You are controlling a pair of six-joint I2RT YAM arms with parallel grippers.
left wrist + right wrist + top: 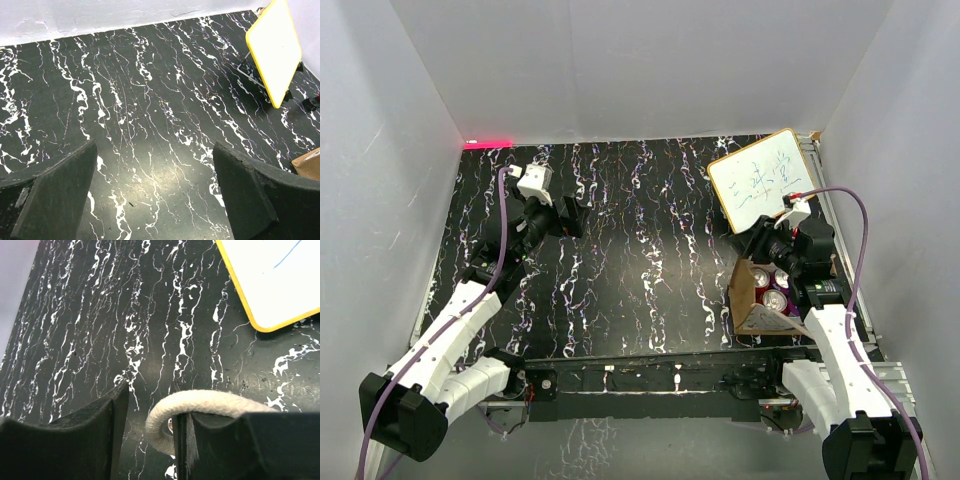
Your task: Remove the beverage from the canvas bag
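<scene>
right gripper (pixel 152 405): partly open, a narrow gap between the two dark fingers (pixel 85 435); clamped on nothing that shows.
right gripper contact: cream rope handle (pixel 200 402) draped over the top of the right-hand finger, its bend dropping into the gap; a sliver of space between rope and the other finger.
right arm pose: reaching forward from the near right corner, wrist bent over the far edge of the canvas bag (pixel 745 292), gripper (pixel 760 243) held high and pointing out over the table (pixel 650 230), between bag and whiteboard.
left gripper (pixel 155 147): wide open, fingers (pixel 55 195) far apart, nothing between them but bare marble top.
left gripper contact: none seen; it hangs clear of the table.
left arm pose: stretched forward along the left side in the top view, gripper (pixel 568 215) turned toward the middle of the table, well apart from the bag.
canvas bag: near right corner of the table, just beside the right arm's forearm; tan side panel facing left, mouth open upward; one tan corner at the right edge of the left wrist view (pixel 309 162).
beverage cans (pixel 775 298): inside the bag, upright, silver tops showing; three tops countable, the rest hidden under the arm.
whiteboard (pixel 765 178): yellow-framed, tilted, far right of the table, just beyond the bag; blue writing on it, unreadable.
table: black with white veining.
</scene>
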